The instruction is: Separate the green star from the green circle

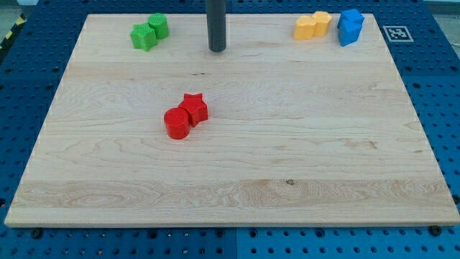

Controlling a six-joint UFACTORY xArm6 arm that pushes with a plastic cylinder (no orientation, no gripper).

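— Where is your tip, in the camera view?

— My tip (217,49) rests on the wooden board (237,208) near the view's top edge, a little left of the middle. I carry no claw: I end in a straight dark rod, so there is nothing to be apart, together or clamped. The tip touches no block.

— And the green pair?

— The green star (143,36) and the green circle (159,26) sit in the view's top-left corner of the board. They press against each other, the star toward the view's lower left, the circle toward the upper right. They lie to the view's left of my tip, with bare wood between the circle and the rod.

— What else lies on the board?

— A red circle (176,123) and a red star (194,108) touch each other below my tip, toward the board's middle, well apart from it. At the view's top right, two yellow blocks (312,25) sit together; I cannot make out their shapes. Just beside them, to the view's right, are two blue blocks (350,26), their shapes also unclear. Around the board is a blue perforated table (438,79).
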